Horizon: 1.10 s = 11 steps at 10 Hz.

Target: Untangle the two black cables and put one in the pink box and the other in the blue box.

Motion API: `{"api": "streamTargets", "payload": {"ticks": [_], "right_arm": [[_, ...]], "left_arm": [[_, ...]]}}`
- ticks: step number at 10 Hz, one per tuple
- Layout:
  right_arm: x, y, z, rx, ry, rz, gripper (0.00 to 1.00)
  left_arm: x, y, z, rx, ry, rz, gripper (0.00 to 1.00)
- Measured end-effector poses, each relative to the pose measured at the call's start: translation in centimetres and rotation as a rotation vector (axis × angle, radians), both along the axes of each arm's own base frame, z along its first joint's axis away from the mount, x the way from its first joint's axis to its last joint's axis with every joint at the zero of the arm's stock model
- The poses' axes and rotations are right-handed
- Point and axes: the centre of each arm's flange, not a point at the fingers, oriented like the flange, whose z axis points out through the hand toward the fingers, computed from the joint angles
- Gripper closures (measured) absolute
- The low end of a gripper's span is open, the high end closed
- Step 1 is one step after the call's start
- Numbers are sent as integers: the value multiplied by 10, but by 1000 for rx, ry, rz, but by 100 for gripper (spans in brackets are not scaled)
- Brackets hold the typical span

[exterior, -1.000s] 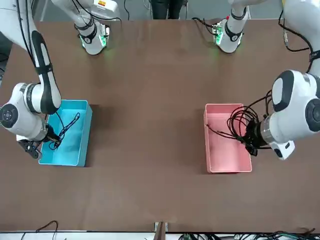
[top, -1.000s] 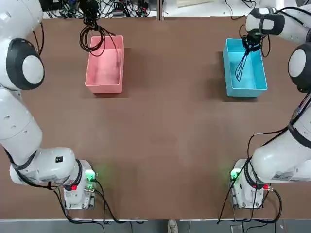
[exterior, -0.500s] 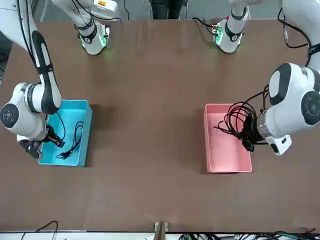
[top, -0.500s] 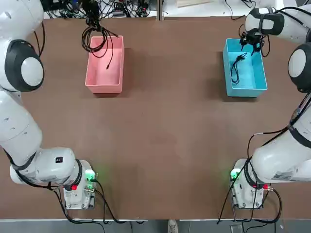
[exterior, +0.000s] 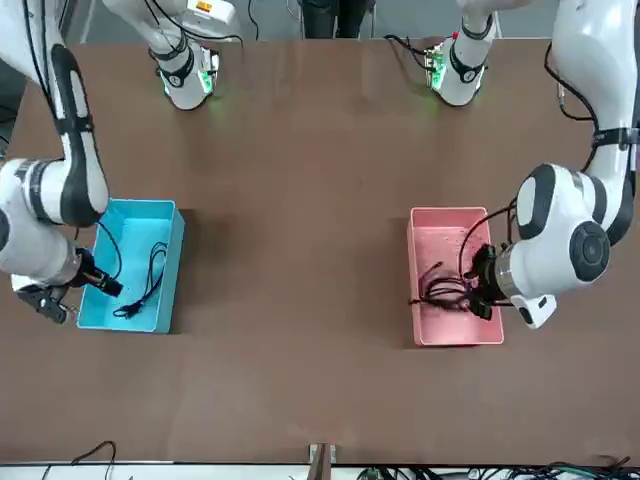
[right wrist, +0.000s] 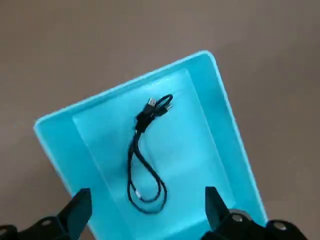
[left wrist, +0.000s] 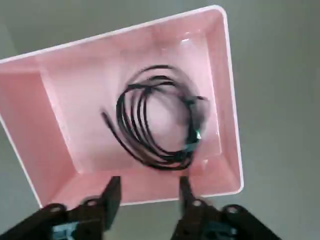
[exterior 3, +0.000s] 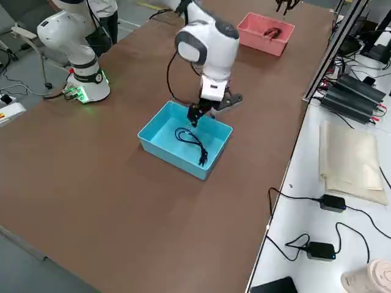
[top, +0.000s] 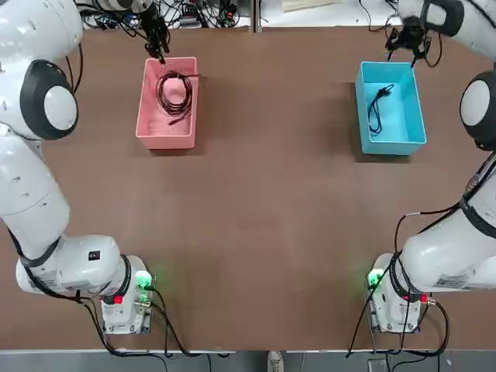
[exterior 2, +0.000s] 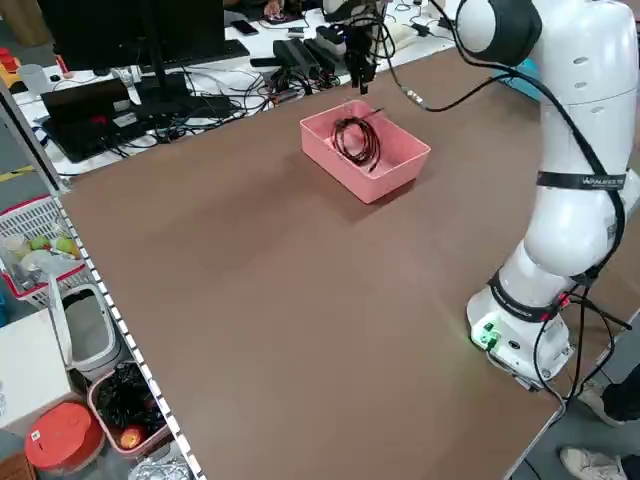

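Note:
One black cable (top: pixel 174 93) lies coiled inside the pink box (top: pixel 167 140). My left gripper (top: pixel 159 45) hangs open and empty above the box; in the left wrist view its fingers (left wrist: pixel 111 194) stand apart above the coil (left wrist: pixel 157 125). The other black cable (top: pixel 378 105) lies as a loose strand on the floor of the blue box (top: pixel 391 147). Above that box's far end my right gripper (top: pixel 408 39) is wide open, with its fingers (right wrist: pixel 79 209) framing the strand (right wrist: pixel 145 150) and nothing between them.
Both boxes stand near the far edge of the brown table, pink (exterior: pixel 455 338) on my left and blue (exterior: pixel 128 322) on my right. Cords, power bricks and monitors (exterior 2: pixel 130 40) crowd the desk beyond that edge. The arm bases (top: pixel 124 298) sit at the near edge.
My left gripper has opened and the coiled cable has dropped into the pink box. My right gripper let its cable fall into the blue box, opened wide and rose above the box.

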Motion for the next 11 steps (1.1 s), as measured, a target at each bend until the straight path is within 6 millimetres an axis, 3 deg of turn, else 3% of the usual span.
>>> {"api": "streamTargets", "payload": {"ticks": [2, 3, 5, 8, 11], "right_arm": [[1, -1, 65, 7, -5, 106, 0], [-3, -2, 90, 7, -24, 145, 0], [-16, 3, 124, 9, -41, 180, 0], [-31, 32, 166, 26, -92, 230, 0], [-42, 40, 189, 44, -110, 275, 0]], "left_arm": [[0, 1, 27, 28, -51, -16, 9], [-5, 0, 49, 39, -74, -48, 0], [-26, 0, 97, 60, -79, -197, 0], [-59, 7, 161, 84, -103, -449, 0], [-89, 39, 206, 95, -81, -725, 0]]}}
